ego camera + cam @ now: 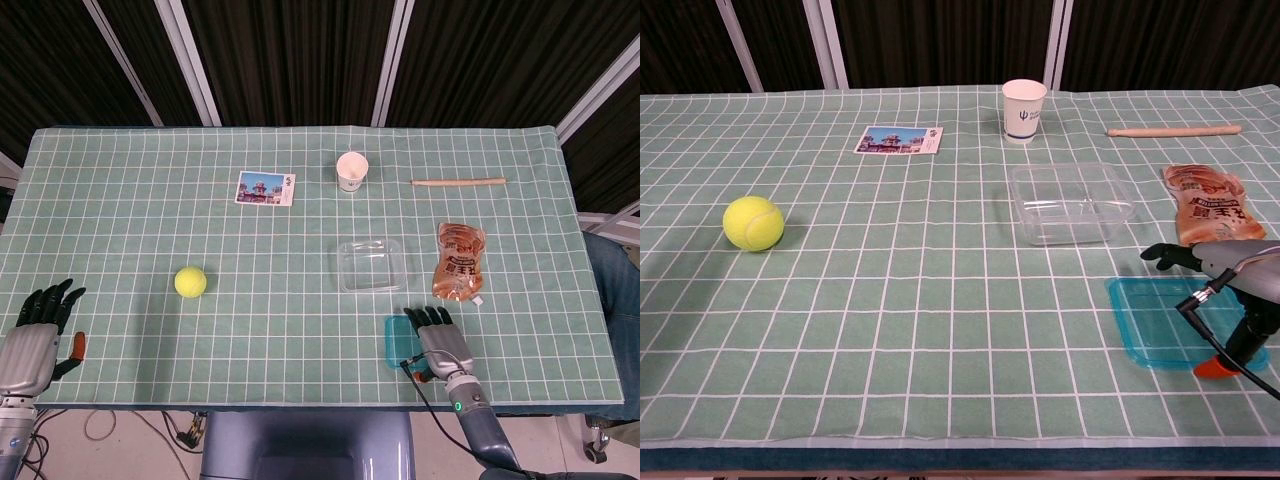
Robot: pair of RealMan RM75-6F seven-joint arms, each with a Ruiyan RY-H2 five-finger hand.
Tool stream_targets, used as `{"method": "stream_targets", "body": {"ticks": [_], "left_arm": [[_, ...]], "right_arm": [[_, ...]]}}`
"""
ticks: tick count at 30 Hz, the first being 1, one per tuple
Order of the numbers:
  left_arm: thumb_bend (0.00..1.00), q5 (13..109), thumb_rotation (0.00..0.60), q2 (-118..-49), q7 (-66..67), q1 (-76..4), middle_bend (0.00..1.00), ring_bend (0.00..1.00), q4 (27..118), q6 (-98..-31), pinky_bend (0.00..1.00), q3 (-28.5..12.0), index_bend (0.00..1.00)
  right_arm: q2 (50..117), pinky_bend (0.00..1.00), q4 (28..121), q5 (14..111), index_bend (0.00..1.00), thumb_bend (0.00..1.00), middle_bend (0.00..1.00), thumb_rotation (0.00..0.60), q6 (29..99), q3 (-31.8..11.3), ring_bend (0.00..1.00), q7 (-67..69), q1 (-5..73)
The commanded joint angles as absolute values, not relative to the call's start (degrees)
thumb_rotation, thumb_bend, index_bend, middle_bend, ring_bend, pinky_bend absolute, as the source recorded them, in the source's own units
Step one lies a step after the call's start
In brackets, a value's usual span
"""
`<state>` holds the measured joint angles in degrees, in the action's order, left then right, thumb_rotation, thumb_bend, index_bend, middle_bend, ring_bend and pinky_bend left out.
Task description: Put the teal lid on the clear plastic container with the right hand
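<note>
The teal lid (397, 341) (1158, 321) lies flat on the cloth near the front edge, right of centre. My right hand (438, 342) (1232, 262) hovers over the lid's right part, palm down and fingers stretched forward, holding nothing. Its orange thumb tip (1214, 369) sits at the lid's near right edge; I cannot tell whether it touches. The clear plastic container (372, 265) (1070, 204) stands open-topped just beyond the lid. My left hand (36, 336) waits at the front left corner, fingers spread and empty, seen only in the head view.
A yellow tennis ball (190, 282) (753, 222) sits at the left. A postcard (266, 188), a paper cup (352, 171) and a wooden stick (458, 182) lie further back. An orange snack pouch (460, 261) (1210, 202) lies right of the container, just beyond my right hand.
</note>
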<state>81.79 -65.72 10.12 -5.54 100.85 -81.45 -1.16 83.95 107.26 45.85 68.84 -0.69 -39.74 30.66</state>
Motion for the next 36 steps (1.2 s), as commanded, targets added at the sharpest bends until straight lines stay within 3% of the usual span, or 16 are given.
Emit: {"method": "stream_targets", "body": {"ticks": [1,36], "left_arm": [[0.56,81.78,0.6,-65.71,10.13,-5.52,0.0,0.0,100.84,-81.47,0.0,-1.15,0.12],[0.56,81.77,0.6,-65.7,10.17,-5.62,0.0,0.0,100.66,-81.36,0.0,-1.1,0.12]], "right_arm": [[84.11,0.0,107.12,45.88,0.01,0.16,0.14,0.6,68.88,-0.73,0.0,-39.71,30.68],[85.46,0.0,105.39,44.52,0.01,0.16,0.17,0.6,68.81,-0.72,0.0,-40.07,30.84]]}}
